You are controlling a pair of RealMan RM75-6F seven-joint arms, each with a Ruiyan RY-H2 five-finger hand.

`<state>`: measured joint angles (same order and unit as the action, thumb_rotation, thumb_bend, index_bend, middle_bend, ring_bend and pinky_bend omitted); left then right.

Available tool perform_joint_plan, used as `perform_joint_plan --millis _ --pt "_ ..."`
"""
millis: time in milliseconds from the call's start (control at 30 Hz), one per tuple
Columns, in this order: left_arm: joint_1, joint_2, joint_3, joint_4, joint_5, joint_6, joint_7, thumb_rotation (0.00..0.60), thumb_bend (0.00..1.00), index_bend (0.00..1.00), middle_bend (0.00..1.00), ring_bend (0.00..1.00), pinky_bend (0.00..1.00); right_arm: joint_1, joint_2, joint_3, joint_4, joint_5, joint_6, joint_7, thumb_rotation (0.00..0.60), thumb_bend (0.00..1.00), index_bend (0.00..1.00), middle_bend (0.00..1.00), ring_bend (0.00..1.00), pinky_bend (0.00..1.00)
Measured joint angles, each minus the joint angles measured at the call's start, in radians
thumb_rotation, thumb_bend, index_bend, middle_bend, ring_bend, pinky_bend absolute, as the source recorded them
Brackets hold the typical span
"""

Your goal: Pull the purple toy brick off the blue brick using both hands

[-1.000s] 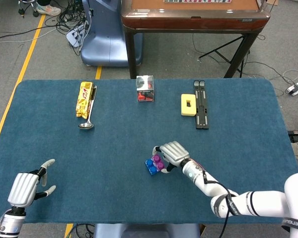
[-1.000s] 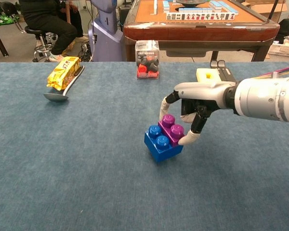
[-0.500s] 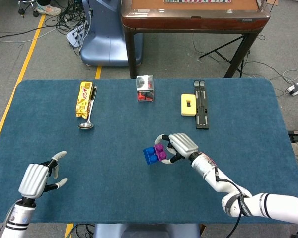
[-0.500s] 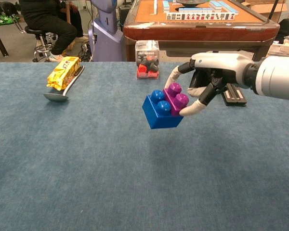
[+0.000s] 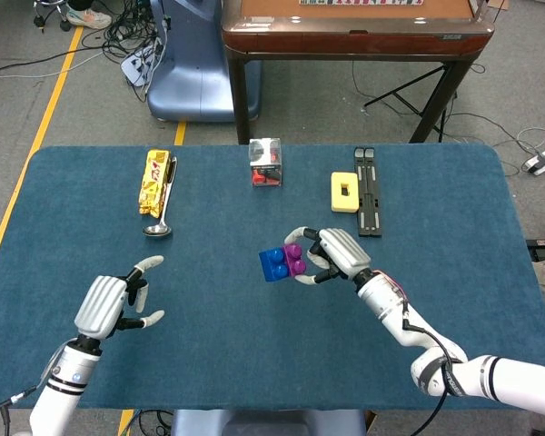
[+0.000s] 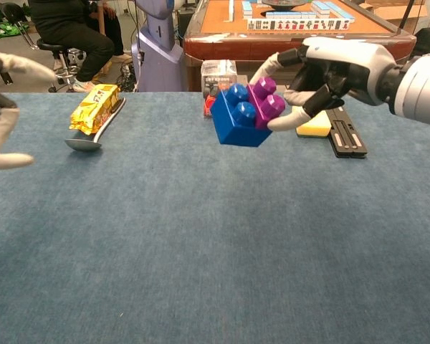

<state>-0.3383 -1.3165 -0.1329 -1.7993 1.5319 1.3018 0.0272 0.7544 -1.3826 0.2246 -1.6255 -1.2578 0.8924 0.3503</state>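
1. Since a second ago the right hand [image 6: 322, 68] has lifted the joined bricks clear of the table [image 5: 254, 363] and carried them up toward 12 o'clock, and the left hand [image 5: 109, 304] has swung inward from the near-left corner.

2. The right hand is clamped on the purple brick [image 6: 265, 100], thumb under one side and fingers over the other. The blue brick [image 6: 236, 118] hangs from it, still snapped on and tilted, with its free end pointing toward 9 o'clock.

3. The pair is in mid-air above the table's centre. In the head view it sits at about 7 o'clock from the yellow block [image 5: 344, 192] and at 6 o'clock from the clear box [image 5: 265, 163].

4. The left hand holds nothing. Its fingers are spread apart, and it is well apart from the bricks at roughly their 8 o'clock.

5. My judgement of the step in hand: bring the left hand across to take the blue brick by its exposed sides.

6. To do it well, keep the right hand's pinch on purple alone, so that no finger bridges the seam.

7. Let the left hand close fully on blue before any pull. Then separate along the stud axis with a slight rocking, not a sideways wrench, which could make the pinch slip.

8. The snack packet [image 5: 154, 182] and spoon [image 5: 161, 213] at 10 o'clock lie out of the path.
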Motion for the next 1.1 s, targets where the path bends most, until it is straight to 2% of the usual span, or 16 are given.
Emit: perform_joint_plan --millis 300,600,867,1100 --pt "-0.07 -0.033 -0.058 -0.089 -0.118 -0.07 0.059 0.6 0.0 0.15 0.87 0.81 1.0 0.028 0.017 0.051 -0.032 0.031 -0.037 0.014 0.6 0.46 0.62 1.0 1.0 1.0" --pt "-0.114 -0.1 -0.091 -0.123 -0.209 -0.084 0.111 0.6 0.0 0.14 0.91 0.84 1.0 0.072 0.033 0.082 -0.077 0.127 -0.079 -0.072 0.6 0.46 0.62 1.0 1.0 1.0" --pt "-0.145 -0.136 -0.112 -0.145 -0.288 -0.089 0.17 0.6 0.0 0.14 0.93 0.85 1.0 0.114 0.0 0.106 -0.09 0.219 -0.079 -0.149 0.6 0.48 0.62 1.0 1.0 1.0" --pt "-0.164 -0.194 -0.134 -0.149 -0.361 -0.054 0.223 0.6 0.0 0.14 0.94 0.87 1.0 0.139 -0.048 0.116 -0.08 0.267 -0.068 -0.184 0.6 0.48 0.62 1.0 1.0 1.0"
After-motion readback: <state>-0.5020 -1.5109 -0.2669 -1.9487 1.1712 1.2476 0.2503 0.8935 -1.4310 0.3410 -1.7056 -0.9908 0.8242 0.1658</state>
